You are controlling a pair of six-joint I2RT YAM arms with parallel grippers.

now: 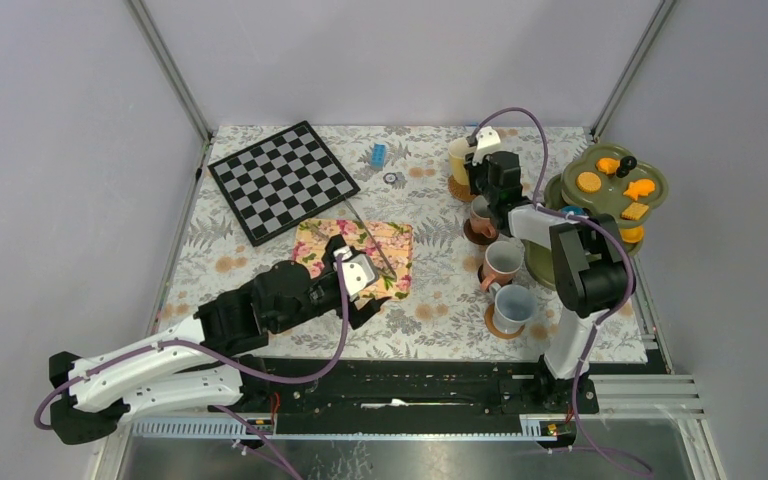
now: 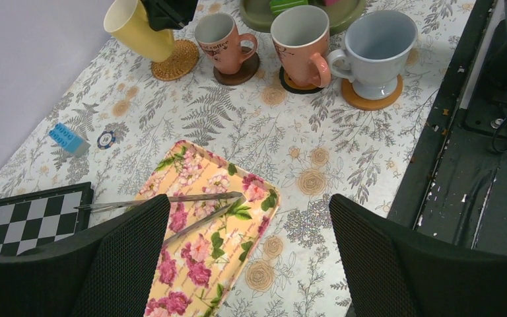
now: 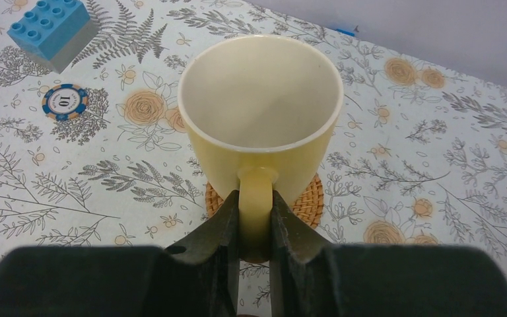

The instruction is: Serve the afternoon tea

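Fern-print cloth covers the table (image 1: 430, 300), grey walls on three sides.

Right tool (image 3: 256, 218): pressed together on the handle of the cream mug (image 3: 261, 112), one finger on each side of the loop. From the tool the mug lies dead ahead at 12 o'clock, with its handle pointing back at 6 o'clock, straight into the grip.

Mug's long axis: near upright but leaning. In the left wrist view its mouth tips away from the other mugs, toward 10 o'clock. The woven coaster (image 3: 307, 201) sits under the base, offset toward 4 o'clock. Cannot tell whether the base touches it.

Seen from overhead, the row runs from this mug toward 5 o'clock: brown mug (image 1: 482, 215), tan mug (image 1: 503, 260), grey-blue mug (image 1: 513, 303), each on its own coaster.

Pastries (image 1: 589, 181) sit on the green stand (image 1: 650, 190), at 3 o'clock of the row.

Left tool (image 1: 355, 275): spread wide, holding nothing, over the floral mat (image 1: 400, 240) beside the tongs (image 2: 171, 199). It is well apart from the mug, at 7 o'clock of it.

Judgement: the right arm owns this move. Setting the mug down means squaring its axis upright over the coaster.
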